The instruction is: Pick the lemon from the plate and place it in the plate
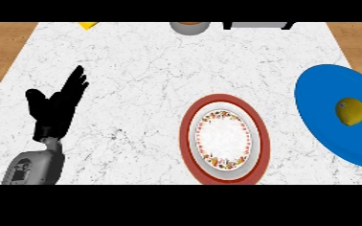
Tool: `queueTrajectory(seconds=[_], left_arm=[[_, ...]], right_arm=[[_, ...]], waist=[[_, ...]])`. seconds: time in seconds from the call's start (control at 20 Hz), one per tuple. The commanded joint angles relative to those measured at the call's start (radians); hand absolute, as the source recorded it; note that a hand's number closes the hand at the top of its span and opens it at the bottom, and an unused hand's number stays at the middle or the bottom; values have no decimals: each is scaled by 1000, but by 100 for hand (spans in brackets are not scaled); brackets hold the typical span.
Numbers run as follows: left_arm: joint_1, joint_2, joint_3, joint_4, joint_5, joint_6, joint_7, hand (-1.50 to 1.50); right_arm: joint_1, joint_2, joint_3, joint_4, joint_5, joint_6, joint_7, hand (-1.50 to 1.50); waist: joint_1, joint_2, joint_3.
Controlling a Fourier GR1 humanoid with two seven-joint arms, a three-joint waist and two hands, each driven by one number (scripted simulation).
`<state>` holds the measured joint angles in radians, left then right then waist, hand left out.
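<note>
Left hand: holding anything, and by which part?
Nothing held. The left hand rests open at the view's left, fingers up. The lemon lies on the blue plate. The right hand is out of view.

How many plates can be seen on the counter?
2. The red-rimmed plate lies at the centre right, holding nothing. The blue plate is at the right edge, partly cut off, with the lemon on it.

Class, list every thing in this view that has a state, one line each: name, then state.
lemon: lying on the blue plate, not held
blue plate: at the right edge, partly cut off, holding the lemon
red-rimmed plate: holds nothing
left hand: open, fingers up, resting at the left
right hand: not in view
</note>
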<state>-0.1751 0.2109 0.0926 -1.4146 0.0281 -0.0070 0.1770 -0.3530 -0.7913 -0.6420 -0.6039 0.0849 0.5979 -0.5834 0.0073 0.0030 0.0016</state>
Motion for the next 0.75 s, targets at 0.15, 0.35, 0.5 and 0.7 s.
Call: queueTrajectory(seconds=[0.15,0.35,0.5,0.7], left_arm=[[-29,-20,-4,50,-15,6,-34,0],[-3,-21,-6,47,-21,1,-49,0],[-1,-12,3,12,-7,-6,-32,0],[16,-32,-30,-20,-34,11,-11,0]], right_arm=[[-31,-91,28,160,12,100,-164,-150],[-11,-121,30,198,4,88,-207,-150],[45,-99,61,209,31,51,-286,-150],[52,-172,72,248,33,85,-293,-150]], waist=[[11,6,2],[9,6,2],[8,4,3],[11,3,4]])
